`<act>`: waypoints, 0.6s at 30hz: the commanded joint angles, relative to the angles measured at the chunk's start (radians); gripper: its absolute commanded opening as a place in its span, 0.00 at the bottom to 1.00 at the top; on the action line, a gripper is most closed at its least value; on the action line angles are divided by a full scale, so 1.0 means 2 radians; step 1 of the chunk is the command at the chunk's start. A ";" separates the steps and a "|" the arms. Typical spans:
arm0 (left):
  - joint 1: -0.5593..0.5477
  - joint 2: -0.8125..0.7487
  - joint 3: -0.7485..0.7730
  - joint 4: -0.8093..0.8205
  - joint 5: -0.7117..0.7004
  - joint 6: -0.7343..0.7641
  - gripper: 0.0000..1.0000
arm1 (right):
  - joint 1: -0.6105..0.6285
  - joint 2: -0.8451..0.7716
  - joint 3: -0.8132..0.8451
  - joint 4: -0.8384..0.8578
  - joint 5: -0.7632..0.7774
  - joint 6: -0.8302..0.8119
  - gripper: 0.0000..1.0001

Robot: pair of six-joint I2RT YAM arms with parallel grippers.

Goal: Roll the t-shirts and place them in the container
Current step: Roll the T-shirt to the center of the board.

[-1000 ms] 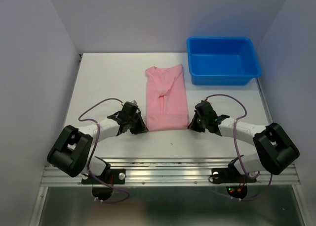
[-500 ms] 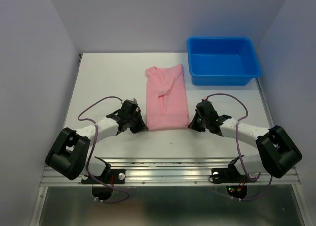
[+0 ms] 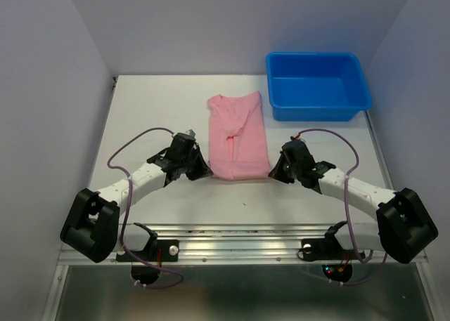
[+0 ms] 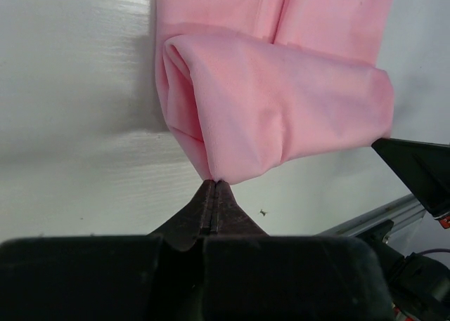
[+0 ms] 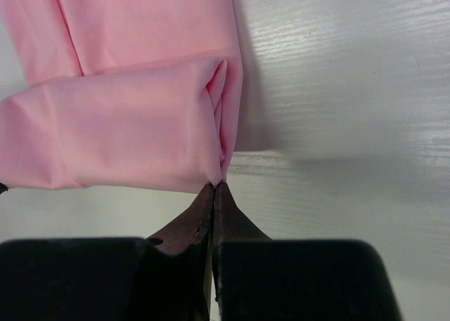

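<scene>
**A:** Where is the t-shirt lying?

**B:** It is lying in the middle of the table, folded into a long narrow strip that is running from the far side toward the arms. The blue tub is sitting at the far right corner, just beside the strip's far end.

**A:** And what is the near end doing?

**B:** It is curling over on itself. The wrist views are showing the near edge turned up and over into a soft first fold, gaping open like a tube at each side.

**A:** How is the left gripper standing?

**B:** It is pinching the near left corner of that fold. Its jaws are pressing tight together, and pink cloth is coming out right at their tips.

**A:** Is the right gripper doing likewise?

**B:** Yes, it is gripping the near right corner, with its jaws clenched on the edge of the cloth. Both arms are reaching in low from either side, wrists angling inward toward the shirt. From the left wrist, a dark tip of the other arm's claw is showing just past the fold's far side.
</scene>
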 commanded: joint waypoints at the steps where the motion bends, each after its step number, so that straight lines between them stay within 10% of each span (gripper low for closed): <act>1: 0.008 -0.021 0.028 -0.017 0.001 0.002 0.00 | -0.002 -0.010 0.032 -0.010 0.014 -0.011 0.01; 18: 0.049 0.007 0.069 0.001 0.039 0.005 0.00 | -0.002 0.049 0.103 -0.041 0.024 -0.023 0.01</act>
